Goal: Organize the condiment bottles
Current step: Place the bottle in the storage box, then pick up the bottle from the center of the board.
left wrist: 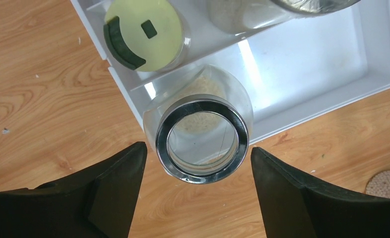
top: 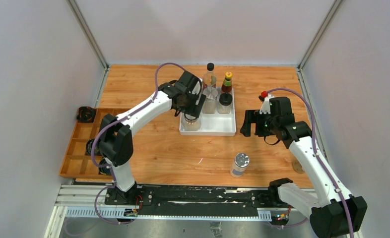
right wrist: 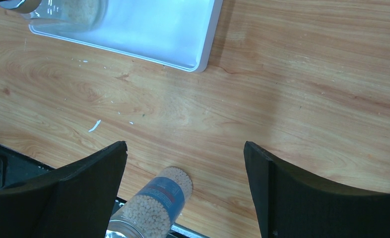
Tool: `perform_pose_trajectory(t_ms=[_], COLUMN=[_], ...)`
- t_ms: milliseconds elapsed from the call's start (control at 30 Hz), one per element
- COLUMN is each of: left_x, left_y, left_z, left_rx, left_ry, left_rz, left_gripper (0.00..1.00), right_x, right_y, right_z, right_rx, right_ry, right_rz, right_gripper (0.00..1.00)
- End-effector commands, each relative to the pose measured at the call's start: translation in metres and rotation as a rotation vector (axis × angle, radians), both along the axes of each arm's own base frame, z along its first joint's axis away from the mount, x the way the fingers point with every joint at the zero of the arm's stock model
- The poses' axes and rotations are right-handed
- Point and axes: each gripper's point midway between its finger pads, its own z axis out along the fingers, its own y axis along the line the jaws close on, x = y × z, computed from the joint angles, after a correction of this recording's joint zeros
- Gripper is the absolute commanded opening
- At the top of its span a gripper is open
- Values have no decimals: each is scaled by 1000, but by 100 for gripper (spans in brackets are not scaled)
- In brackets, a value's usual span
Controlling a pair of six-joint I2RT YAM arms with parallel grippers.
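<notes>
Jaws spread clear, the left gripper (left wrist: 198, 148) straddles a silver-rimmed glass jar (left wrist: 201, 128) grouped in the near-left corner of the white tray (left wrist: 327, 64); the right gripper (right wrist: 184, 147) gapes empty.

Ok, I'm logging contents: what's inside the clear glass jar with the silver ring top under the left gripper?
Pale, fine grains lie in the clear glass jar, seen through its top and wall. The rim and glare hide how high they reach.

Clear glass jar (left wrist: 201, 136) with polished metal rim, glossy white plastic tray (left wrist: 307, 59), grained wooden table (left wrist: 44, 99).
</notes>
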Motion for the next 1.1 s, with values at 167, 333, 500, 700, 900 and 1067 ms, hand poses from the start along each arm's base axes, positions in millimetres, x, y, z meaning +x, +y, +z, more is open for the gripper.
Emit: perform_pose_trajectory(t_ms=[167,333,500,700,900,1067], left_x=[-12,-39,-72,-118,-164,-188], left_y=[0,-6,-8,2,34,56], left_z=[68,96,114,121,110,97], left_rx=[-119,-202,-260,-302,-340,-393], left_ry=[-93,-113,-131,-150,-169,-172], left_rz=[-36,-110,-165,-200,-170,-123], left_gripper=[82,81,81,100,100,100], right_x=[-4,-12,-26,-53,-79,-92], right_y=[-25,-37,-37,-35,-34,-32], right_z=[29,50,60,64,61,66], right_rx=[-140,-179,-159,-116,-77,-36], right_ry=[-44,-77,-93,-87,-66,-75], right_rz=[-29,-53,-46,-22,-13,-8], right_gripper=[94,94,94,93,93,93])
